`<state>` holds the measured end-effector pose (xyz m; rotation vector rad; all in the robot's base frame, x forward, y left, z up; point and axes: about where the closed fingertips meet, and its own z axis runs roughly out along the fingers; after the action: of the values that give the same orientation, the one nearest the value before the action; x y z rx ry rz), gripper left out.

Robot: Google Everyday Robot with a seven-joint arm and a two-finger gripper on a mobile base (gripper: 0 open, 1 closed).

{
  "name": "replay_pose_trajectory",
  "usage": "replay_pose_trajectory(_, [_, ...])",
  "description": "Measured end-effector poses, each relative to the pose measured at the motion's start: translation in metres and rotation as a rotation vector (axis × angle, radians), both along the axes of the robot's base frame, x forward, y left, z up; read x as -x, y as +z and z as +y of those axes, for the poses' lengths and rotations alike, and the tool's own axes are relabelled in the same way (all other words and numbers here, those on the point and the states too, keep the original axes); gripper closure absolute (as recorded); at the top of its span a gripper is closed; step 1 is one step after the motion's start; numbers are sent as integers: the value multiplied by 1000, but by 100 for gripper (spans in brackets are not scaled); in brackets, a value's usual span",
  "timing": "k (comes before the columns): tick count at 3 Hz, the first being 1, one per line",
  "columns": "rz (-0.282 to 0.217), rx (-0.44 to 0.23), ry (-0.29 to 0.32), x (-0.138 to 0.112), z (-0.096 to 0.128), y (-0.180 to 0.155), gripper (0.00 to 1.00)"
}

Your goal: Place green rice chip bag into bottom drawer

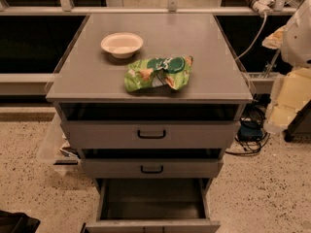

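Note:
The green rice chip bag (158, 73) lies crinkled on the grey cabinet top (97, 76), near its front edge and just right of the middle. The bottom drawer (153, 200) is pulled far out and shows a dark, bare interior. The gripper is in view. It is the white and cream shape at the right edge, away from the bag.
A white bowl (122, 44) stands on the cabinet top behind and left of the bag. The two shallower drawers with black handles, upper (151, 134) and middle (151, 169), stand slightly out. Cables (250, 130) and clutter lie on the speckled floor to the right.

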<state>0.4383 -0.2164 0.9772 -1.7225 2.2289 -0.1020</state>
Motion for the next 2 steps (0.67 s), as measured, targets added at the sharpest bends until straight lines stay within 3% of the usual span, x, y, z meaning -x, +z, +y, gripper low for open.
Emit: replay_pose_trajectory(2, [-10, -17, 17, -6, 3, 2, 0])
